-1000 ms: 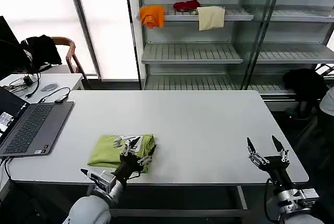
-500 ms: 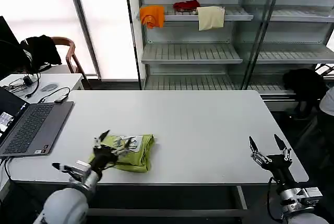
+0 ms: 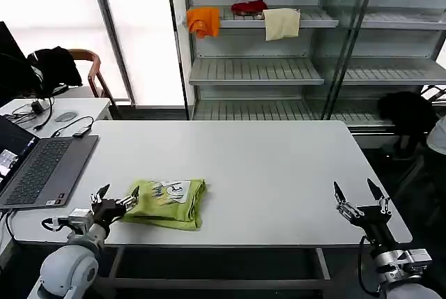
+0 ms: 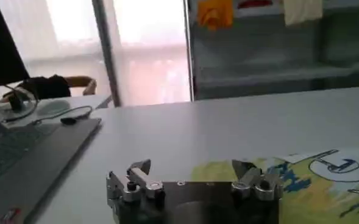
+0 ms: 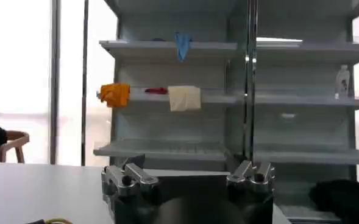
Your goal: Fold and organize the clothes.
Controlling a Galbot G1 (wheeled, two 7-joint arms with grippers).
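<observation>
white table (image 3: 279,173), folded T-shirt (image 3: 167,203), laptop (image 3: 42,170)

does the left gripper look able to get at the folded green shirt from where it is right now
Probably yes. The left gripper is open at the table's near edge, right beside the T-shirt, with its right finger over the shirt's left edge. The laptop lies off to the other side, and the right gripper waits far across.
</observation>
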